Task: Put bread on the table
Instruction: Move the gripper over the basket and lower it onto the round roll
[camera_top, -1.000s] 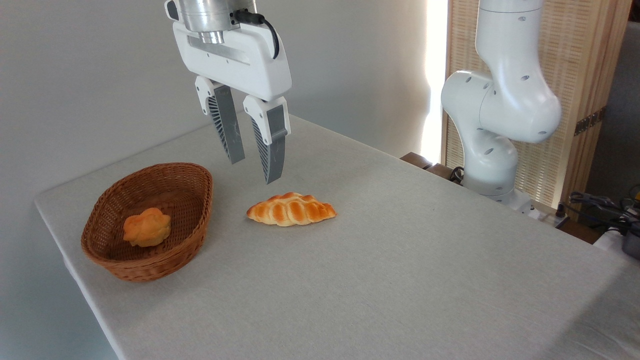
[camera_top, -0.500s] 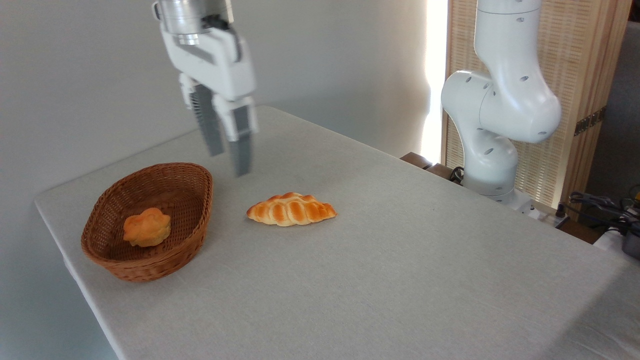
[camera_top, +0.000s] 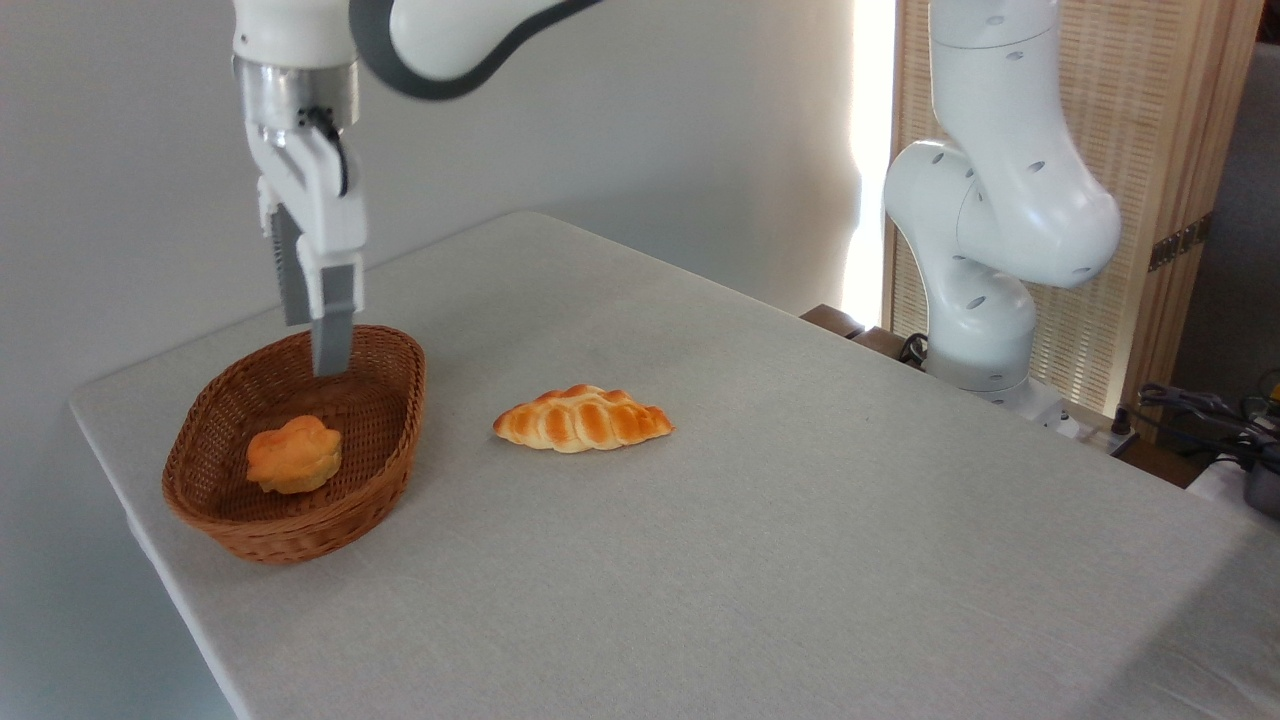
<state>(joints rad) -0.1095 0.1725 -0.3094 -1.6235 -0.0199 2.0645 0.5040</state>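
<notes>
Camera view: lumpy orange-yellow bun lies in the brown wicker basket on the pale cloth-covered counter, end effector above, spread unclear.

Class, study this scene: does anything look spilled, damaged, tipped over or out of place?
Nothing stands out. The bun sits inside the upright wicker basket, the braided loaf lies flat on the table, and the gripper hangs above the basket.

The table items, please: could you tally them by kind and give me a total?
Small orange-yellow bun, lying in the basket: 1
Braided golden-brown loaf, lying on the table: 1
Brown wicker basket: 1
Total: 3
</notes>
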